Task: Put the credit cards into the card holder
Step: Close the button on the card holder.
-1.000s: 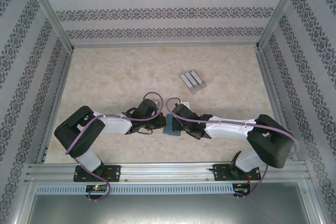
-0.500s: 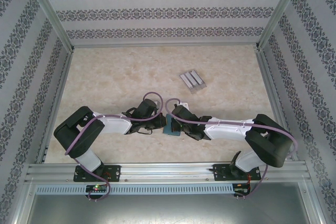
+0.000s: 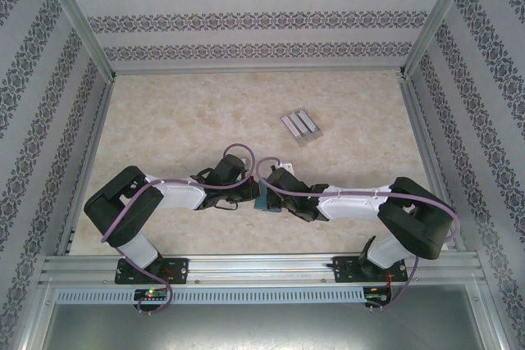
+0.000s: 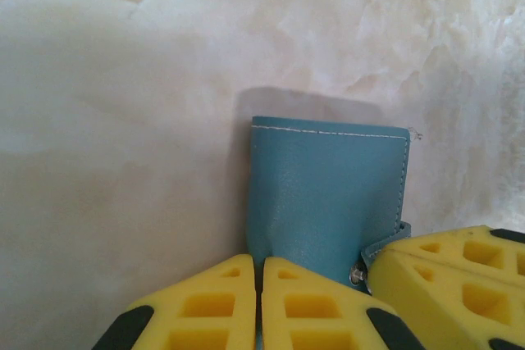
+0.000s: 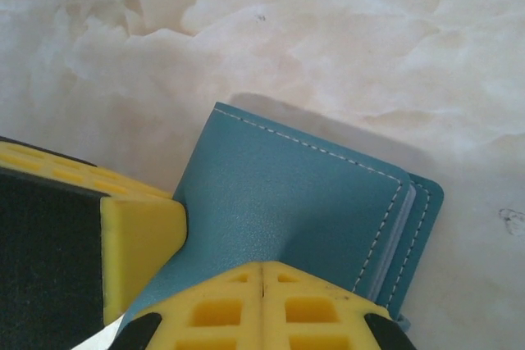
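Note:
The teal-blue card holder lies closed on the marble table between my two grippers. In the left wrist view the card holder shows its stitched edge and a snap tab, and my left gripper is shut on its near left edge. In the right wrist view my right gripper is shut just over the cover of the card holder, which lies smooth. From above, the left gripper and the right gripper meet over it. Whether the pale grey ribbed piece holds the credit cards I cannot tell.
The other arm's yellow finger sits right beside the snap tab, and the left arm's finger presses close on the holder's left side. Patterned walls and metal rails enclose the table.
The right arm has shifted slightly to the left, covering a little more of the card holder. The left arm and the ribbed piece have stayed put.

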